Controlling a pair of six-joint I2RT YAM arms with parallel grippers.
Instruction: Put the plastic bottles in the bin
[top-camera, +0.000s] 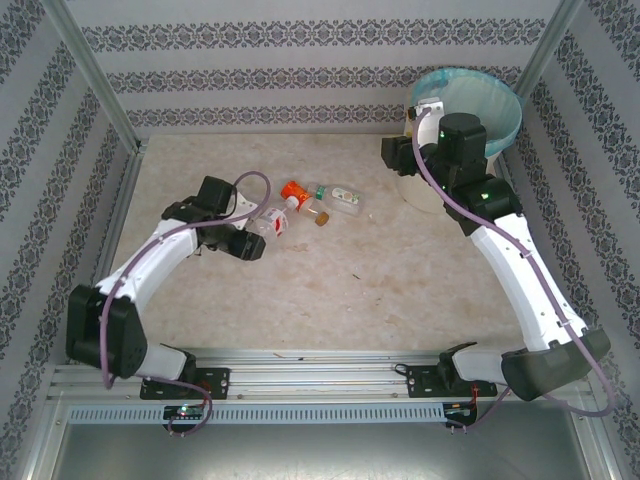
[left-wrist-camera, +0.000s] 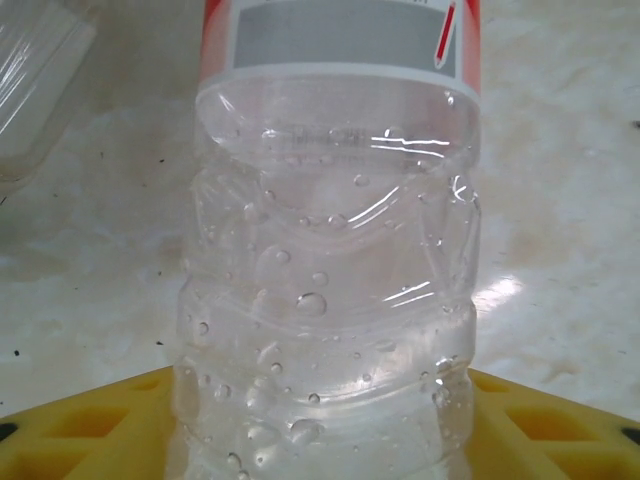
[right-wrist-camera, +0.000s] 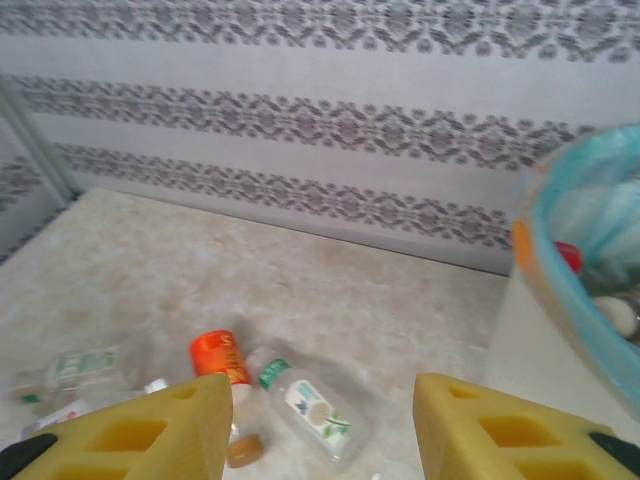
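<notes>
1. Where the left gripper reaches toward the middle of the table, its jaws sit around a red-labelled clear bottle held above the surface.
2. From the left wrist camera, that bottle runs up between the yellow pads. Both pads meet its ribbed, droplet-speckled sides, so the pincer is closed on it.
3. Just beyond it toward the far edge lie an orange bottle and a green-labelled clear bottle, close together, with a small brown item beside them.
4. At the far right corner of the table stands the bin, a cream bucket with a light teal bag folded over its rim.
5. Raised above the table, the right gripper hangs just beside the bin's left wall.
6. Seen from the right wrist, the right gripper has its yellow fingers set partly apart with nothing between them.
7. Below that gap on the table lie the orange bottle and the green-labelled clear bottle.
8. At the right edge of this view the bin shows its teal rim, with a red cap and pale, blurred shapes inside.
</notes>
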